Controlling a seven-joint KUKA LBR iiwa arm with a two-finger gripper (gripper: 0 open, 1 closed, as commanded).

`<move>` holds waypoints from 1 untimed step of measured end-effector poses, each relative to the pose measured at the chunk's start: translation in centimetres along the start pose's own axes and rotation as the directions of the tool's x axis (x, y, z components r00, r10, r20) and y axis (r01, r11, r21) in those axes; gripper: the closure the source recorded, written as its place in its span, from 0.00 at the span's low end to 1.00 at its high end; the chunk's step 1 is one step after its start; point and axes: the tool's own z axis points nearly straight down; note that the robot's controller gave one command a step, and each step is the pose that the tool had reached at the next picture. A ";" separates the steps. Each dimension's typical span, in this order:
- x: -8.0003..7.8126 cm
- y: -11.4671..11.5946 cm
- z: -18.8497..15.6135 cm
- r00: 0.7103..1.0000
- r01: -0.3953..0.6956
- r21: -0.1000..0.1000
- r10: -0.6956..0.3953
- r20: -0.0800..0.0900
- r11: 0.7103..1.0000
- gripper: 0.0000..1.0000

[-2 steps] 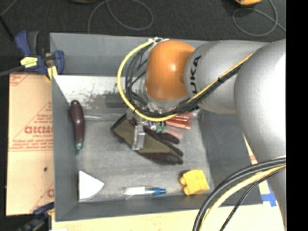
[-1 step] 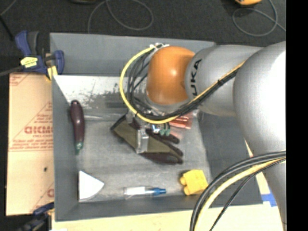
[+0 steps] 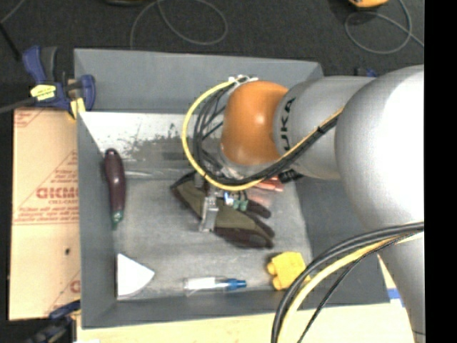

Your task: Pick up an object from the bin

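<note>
I log the gripper (image 3: 209, 216) (grasp unreadable) over a dark olive floppy heap (image 3: 243, 229) in the grey metal bin (image 3: 200, 66), bare floor leftward.

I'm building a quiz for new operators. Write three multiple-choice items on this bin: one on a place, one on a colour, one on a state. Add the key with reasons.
1. Where does the claw hang?
A. over the dark olive-brown thing in the middle of the bin
B. outside it
C. over its lower-left corner

2. What colour is the small block at the view's lower right?
A. green
B. yellow
C. red

3. How is the blue-capped tube placed?
A. standing upright
B. leaning on a wall
C. lying flat on the floor

Key: 1 A, the claw sits right above the dark thing. 2 B, the block is plainly yellow. 3 C, its whole length lies along the floor.
</note>
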 end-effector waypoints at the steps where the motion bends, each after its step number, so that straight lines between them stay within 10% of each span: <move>1: -0.3 -2.5 0.9 0.985 0.172 0.002 -0.172 0.000 0.985 1.00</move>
